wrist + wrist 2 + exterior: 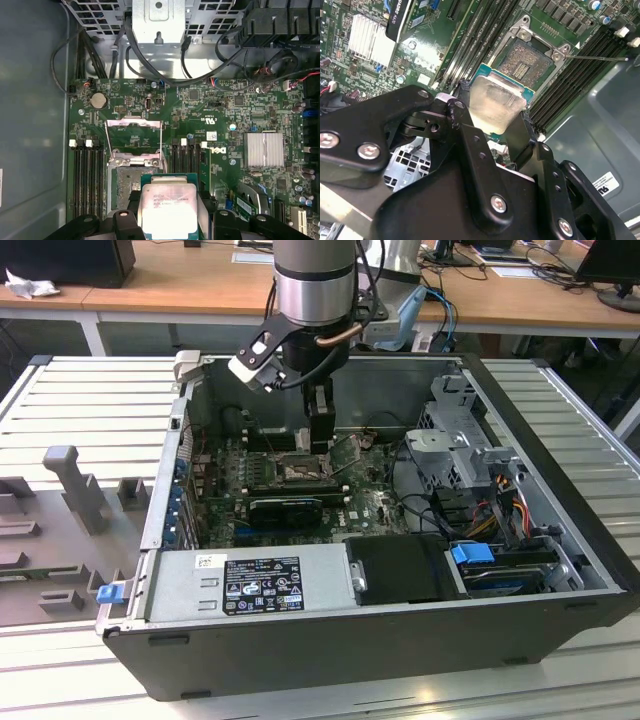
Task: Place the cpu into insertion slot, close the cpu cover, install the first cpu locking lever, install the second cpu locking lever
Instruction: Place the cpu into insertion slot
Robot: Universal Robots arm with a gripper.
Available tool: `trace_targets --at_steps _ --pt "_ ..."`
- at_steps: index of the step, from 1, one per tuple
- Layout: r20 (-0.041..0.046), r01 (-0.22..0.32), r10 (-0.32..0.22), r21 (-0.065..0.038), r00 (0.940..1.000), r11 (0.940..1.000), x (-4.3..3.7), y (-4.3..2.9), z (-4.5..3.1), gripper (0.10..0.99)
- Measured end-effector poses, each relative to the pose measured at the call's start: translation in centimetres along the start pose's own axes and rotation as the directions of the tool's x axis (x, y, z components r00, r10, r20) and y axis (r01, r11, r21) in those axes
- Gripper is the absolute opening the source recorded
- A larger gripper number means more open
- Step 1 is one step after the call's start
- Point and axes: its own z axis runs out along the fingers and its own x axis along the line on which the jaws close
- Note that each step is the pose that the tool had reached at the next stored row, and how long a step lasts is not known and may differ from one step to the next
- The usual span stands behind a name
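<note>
Tower case (pixel 350 640) first: it lies open on its side on a ribbed bench (pixel 90 400), with the power supply (pixel 250 585) at six o'clock in the exterior view and the drive cage (pixel 455 435) near two o'clock. From twelve o'clock the robot arm (pixel 315 280) reaches down to the green motherboard (pixel 375 505), and its black gripper (pixel 320 440) hangs low over the middle of the board. From where I stand the work looks to be in its first step, placing the chip. The cpu cover (pixel 135 160) stands swung up off the socket, and the insertion slot (pixel 125 182) lies bare, its field of contacts showing inside a metal rim, long black memory slots (pixel 87 180) flanking it. The cpu (pixel 167 210) is pinched between the gripper's fingers by two opposite edges. In the first wrist view it sits above the board, just beside the socket and overlapping one corner of it, not seated. Seating it, I'd judge, calls for squaring its edges with the rim and a level, gentle descent, as those contacts look delicate. The chip itself is a small flat square: a pale silver lid with rounded corners and faint print, on a thin green border.
</note>
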Motion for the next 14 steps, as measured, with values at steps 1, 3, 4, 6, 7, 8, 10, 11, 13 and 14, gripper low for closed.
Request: trace_targets --at_steps 1,3,4,6,7,8,10,11,13,14 --pt "0.0 0.0 0.0 0.0 1.0 1.0 0.0 -0.01 0.07 0.529" --pt "-0.0001 0.0 0.0 0.0 1.0 1.0 0.0 -0.02 0.2 0.529" --pt "0.0 0.0 0.0 0.0 1.0 1.0 0.0 -0.03 0.32 0.529" --pt "0.0 0.0 0.0 0.0 1.0 1.0 0.15 -0.08 0.82 0.529" --pt "0.0002 0.0 0.0 0.0 1.0 1.0 0.31 -0.1 1.07 0.529" --pt "0.0001 0.0 0.0 0.0 1.0 1.0 0.44 -0.12 1.23 0.529" --pt "0.0001 0.0 0.0 0.0 1.0 1.0 0.72 -0.15 1.65 0.529" --pt "0.0 0.0 0.0 0.0 1.0 1.0 0.86 -0.18 1.91 0.529" --pt "-0.0005 0.0 0.0 0.001 1.0 1.0 0.87 -0.21 2.02 0.529" --pt "-0.0011 -0.001 0.001 0.003 1.0 1.0 0.87 -0.22 2.1 0.529"
